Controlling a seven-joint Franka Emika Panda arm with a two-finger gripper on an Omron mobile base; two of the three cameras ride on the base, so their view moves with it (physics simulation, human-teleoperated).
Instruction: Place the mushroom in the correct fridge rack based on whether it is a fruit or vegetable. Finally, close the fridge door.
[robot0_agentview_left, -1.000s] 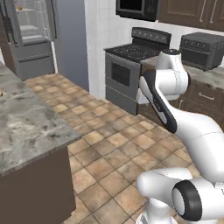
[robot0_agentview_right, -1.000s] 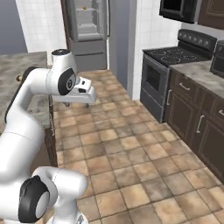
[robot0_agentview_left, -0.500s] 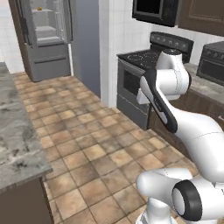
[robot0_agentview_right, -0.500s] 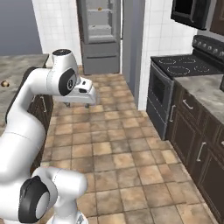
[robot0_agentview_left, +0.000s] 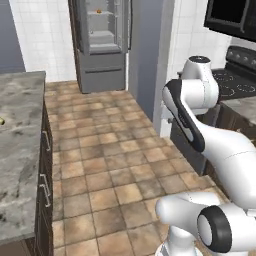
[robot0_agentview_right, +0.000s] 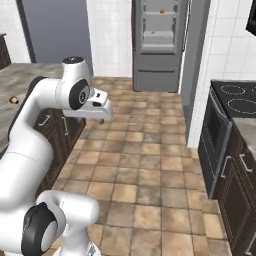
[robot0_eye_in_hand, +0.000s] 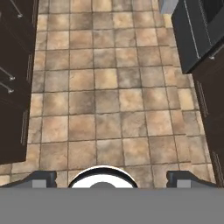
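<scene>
So the gripper (robot0_eye_in_hand: 112, 178) is spread wide and holding nothing, pointed down at the tile floor (robot0_eye_in_hand: 109, 100).
Mushroom (robot0_agentview_right: 13, 100) sits on the counter (robot0_agentview_right: 20, 80) off to the gripper's left; the open fridge (robot0_agentview_right: 159, 45) with its lower shelf (robot0_agentview_right: 158, 38) is well ahead of it.

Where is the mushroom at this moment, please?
The mushroom lies on the grey stone counter at the right base view's left edge, left of the arm, far from the fridge.

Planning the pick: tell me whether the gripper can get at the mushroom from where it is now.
Probably not. The mushroom lies on the counter at the arm's left, while the open gripper hangs over the floor, pointing down.
</scene>
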